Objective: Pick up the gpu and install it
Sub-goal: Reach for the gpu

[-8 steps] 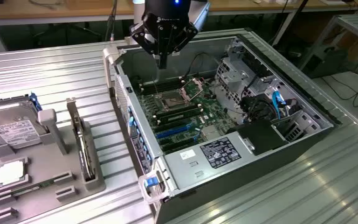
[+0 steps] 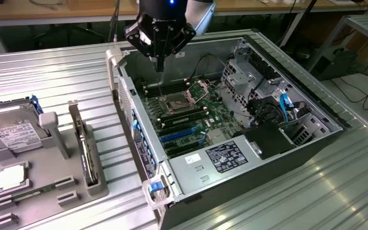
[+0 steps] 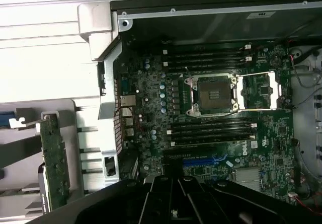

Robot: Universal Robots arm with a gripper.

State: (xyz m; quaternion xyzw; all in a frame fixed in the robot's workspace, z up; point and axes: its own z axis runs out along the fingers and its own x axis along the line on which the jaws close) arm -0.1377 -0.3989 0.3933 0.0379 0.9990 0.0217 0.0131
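Hand: the hand (image 2: 160, 66) hangs over the open computer case (image 2: 125, 91), its fingers closed together on nothing.
Card: the gpu (image 2: 85, 148) stands on edge in a slot of the grey holder (image 2: 97, 187), on the exterior view's left of the case, well apart from the hand.
Handling: probably light, stiff, thin and fragile; best pinched by its bare upper edge, clear of the chips.
Surfaces: ribbed metal table (image 2: 37, 76); greenish board with a silvery end bracket; matt, blocky holder.

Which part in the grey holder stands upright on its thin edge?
The gpu, the thin dark card nearest the case; hard drive and processor show broad faces.
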